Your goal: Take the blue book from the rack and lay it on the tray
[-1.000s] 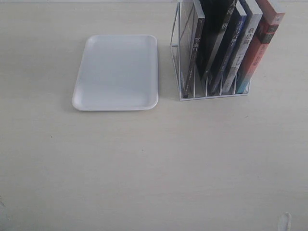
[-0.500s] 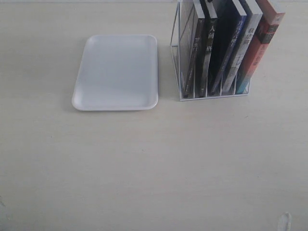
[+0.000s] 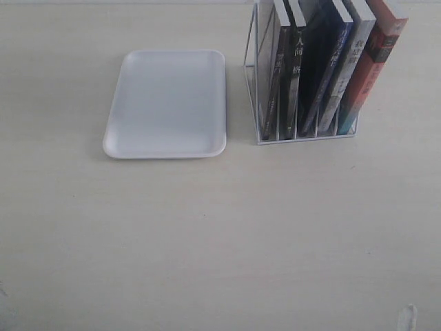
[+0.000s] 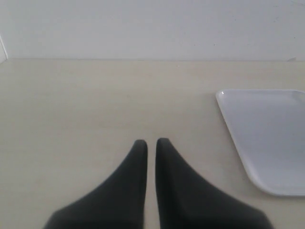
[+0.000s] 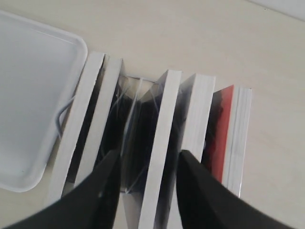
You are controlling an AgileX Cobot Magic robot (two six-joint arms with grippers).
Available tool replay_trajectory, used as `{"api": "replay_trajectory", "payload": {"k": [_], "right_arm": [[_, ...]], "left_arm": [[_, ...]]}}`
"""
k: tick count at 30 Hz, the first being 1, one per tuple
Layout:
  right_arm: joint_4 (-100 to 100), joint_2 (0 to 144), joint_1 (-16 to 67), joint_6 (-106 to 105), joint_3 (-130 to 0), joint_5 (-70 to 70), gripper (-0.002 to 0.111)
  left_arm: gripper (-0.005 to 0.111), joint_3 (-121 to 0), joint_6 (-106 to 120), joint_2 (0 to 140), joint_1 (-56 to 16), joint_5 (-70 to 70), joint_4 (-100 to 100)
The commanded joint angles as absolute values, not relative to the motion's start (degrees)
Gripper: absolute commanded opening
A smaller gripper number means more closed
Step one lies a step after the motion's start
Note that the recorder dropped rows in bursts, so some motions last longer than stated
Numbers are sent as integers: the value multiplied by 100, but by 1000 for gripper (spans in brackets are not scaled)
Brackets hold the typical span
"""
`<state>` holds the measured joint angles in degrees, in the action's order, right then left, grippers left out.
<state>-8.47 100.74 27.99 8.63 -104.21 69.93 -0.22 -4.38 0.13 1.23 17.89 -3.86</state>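
Open, empty right gripper (image 5: 147, 191) straddles the blue book (image 5: 162, 138) in the rack (image 3: 258, 117); next, lower and squeeze. Left gripper (image 4: 151, 148): nearly closed, empty.

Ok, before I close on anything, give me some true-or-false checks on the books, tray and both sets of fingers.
The blue book stands in the rack. True.
The tray holds a book. False: nothing lies on it.
The right gripper has its fingers open either side of the blue book. True.
The left gripper grips a book. False: its fingers are nearly together, empty, over the table.
The rack holds three books. False: five.
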Motion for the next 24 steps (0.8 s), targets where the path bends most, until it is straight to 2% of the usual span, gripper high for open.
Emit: {"api": "replay_trajectory", "payload": {"k": [1, 24], "right_arm": [[-947, 10165, 2794, 818, -10449, 6996, 37], [-1139, 10700, 2782, 806, -10449, 6996, 36]], "left_arm": [[6, 0, -426, 0, 77, 1754, -398], [6, 0, -426, 0, 77, 1754, -398]]}}
